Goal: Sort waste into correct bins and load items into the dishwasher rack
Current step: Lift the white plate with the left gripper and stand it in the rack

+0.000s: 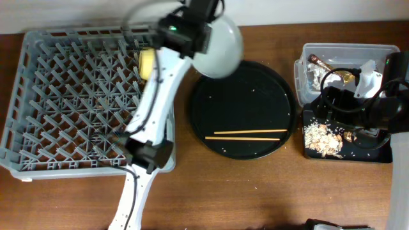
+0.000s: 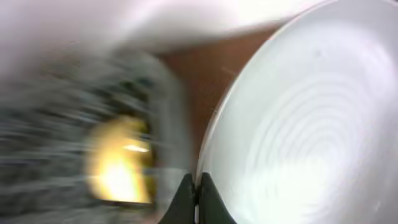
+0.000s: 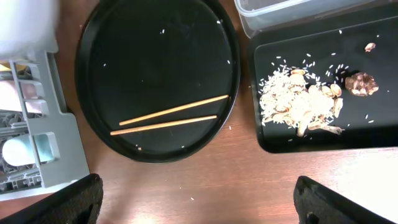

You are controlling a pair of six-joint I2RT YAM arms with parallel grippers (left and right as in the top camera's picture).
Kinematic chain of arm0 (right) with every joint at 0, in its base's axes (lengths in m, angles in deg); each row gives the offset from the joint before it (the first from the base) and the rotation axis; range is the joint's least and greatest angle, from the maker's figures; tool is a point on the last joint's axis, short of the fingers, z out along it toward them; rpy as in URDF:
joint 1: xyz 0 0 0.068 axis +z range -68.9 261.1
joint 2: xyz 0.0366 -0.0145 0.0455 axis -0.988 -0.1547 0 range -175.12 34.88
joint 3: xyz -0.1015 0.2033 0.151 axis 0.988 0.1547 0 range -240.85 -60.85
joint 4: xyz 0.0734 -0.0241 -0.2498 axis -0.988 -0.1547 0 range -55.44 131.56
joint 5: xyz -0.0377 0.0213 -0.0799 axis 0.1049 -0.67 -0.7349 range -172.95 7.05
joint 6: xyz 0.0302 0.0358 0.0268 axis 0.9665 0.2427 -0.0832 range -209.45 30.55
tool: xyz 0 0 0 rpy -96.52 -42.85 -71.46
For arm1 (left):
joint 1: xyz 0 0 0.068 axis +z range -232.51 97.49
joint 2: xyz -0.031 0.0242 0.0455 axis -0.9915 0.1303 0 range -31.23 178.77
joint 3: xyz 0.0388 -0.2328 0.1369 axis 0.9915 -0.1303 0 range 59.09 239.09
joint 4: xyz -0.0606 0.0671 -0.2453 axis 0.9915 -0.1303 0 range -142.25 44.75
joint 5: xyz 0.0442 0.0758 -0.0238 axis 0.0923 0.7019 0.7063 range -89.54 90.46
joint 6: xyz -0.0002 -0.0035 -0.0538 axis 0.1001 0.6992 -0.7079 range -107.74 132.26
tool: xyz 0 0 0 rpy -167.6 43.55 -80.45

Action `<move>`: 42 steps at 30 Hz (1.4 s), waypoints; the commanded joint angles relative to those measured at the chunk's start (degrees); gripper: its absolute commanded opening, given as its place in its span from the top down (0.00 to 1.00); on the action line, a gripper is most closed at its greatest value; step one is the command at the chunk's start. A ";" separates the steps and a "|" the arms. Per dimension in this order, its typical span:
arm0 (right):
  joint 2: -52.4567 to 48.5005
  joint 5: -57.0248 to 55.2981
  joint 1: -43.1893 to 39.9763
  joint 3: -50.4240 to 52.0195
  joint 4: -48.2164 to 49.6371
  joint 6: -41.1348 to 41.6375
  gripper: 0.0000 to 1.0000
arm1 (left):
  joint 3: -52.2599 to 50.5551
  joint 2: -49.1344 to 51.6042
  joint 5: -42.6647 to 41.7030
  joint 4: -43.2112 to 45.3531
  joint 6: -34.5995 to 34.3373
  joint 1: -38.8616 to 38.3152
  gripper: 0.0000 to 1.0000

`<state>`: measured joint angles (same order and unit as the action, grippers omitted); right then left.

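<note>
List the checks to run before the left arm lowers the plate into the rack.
1. Grip: ok. The left gripper is shut on the white plate at its rim.
2. Plate over the dishwasher rack: not ok. It hangs past the rack's right side.
3. Free pegs beside the yellow bowl: ok.
4. Slot alignment: cannot tell. The left wrist view is blurred.
5. Right gripper out of the way: ok. It is open over the table's right side.
6. Chopsticks loaded: not ok. They lie on the round black tray.
</note>
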<state>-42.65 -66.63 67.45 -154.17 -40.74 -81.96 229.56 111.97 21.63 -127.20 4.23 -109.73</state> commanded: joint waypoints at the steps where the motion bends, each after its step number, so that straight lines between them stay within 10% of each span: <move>1: -0.07 -0.50 -0.24 0.22 0.02 -0.20 0.02 | 4.48 -3.10 21.68 -1.33 12.48 4.44 1.00; 13: -0.07 -0.50 -0.24 0.22 0.02 -0.20 0.02 | -2.93 -3.08 24.09 2.19 12.87 21.94 1.00; 31: -0.07 -0.50 -0.24 0.22 0.02 -0.20 0.02 | -20.61 -3.06 28.63 12.11 13.05 19.82 0.98; 33: -0.09 -0.50 -0.26 0.22 0.02 -0.20 0.02 | -20.61 -3.06 26.36 12.31 13.05 19.15 0.85; 35: -0.07 -0.50 -0.24 0.22 0.02 -0.20 0.02 | -20.61 -3.06 21.84 12.55 13.05 18.73 0.50; 42: -0.07 -0.50 -0.24 0.22 0.02 -0.20 0.02 | -18.08 -4.07 16.55 14.62 13.07 18.73 0.18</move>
<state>-42.70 -66.66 67.45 -154.17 -40.74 -81.94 209.39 109.04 40.19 -113.56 17.21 -91.33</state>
